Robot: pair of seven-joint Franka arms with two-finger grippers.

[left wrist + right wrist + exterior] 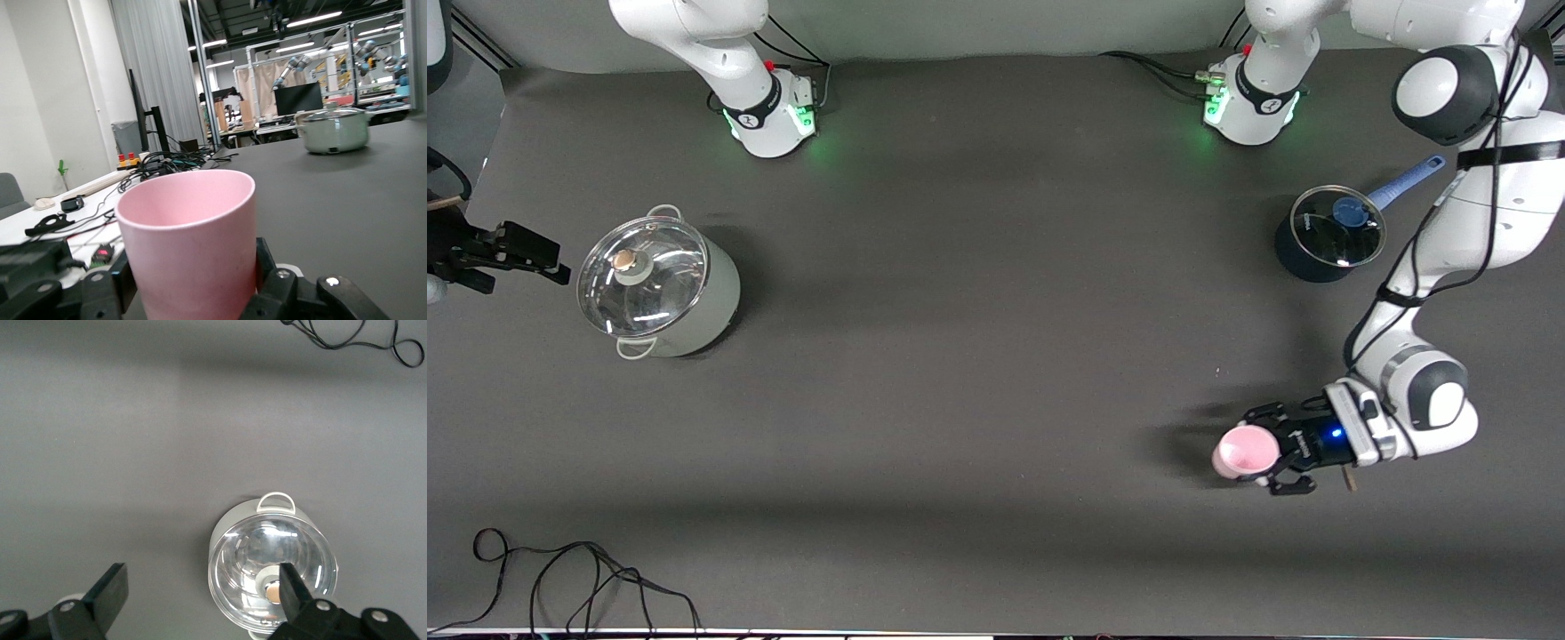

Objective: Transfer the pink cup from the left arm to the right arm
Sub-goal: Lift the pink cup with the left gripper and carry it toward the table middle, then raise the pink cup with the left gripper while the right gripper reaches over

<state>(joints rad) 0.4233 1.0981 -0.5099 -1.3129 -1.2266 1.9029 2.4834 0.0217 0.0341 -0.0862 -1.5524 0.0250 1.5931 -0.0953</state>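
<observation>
The pink cup (1245,451) is held upright in the air over the left arm's end of the table, nearer to the front camera than the dark saucepan. My left gripper (1267,451) reaches in from the side and is shut on it, one finger pressed against each side of the wall. In the left wrist view the cup (190,233) fills the space between the fingers of my left gripper (193,273). My right gripper (520,262) is open and empty, up over the right arm's end of the table beside the large pot. Its fingers stand wide apart in the right wrist view (203,577).
A large pale green pot with a glass lid (658,284) stands at the right arm's end; it also shows in the right wrist view (270,570). A dark saucepan with a glass lid and blue handle (1329,233) stands near the left arm's base. A black cable (587,578) lies by the front edge.
</observation>
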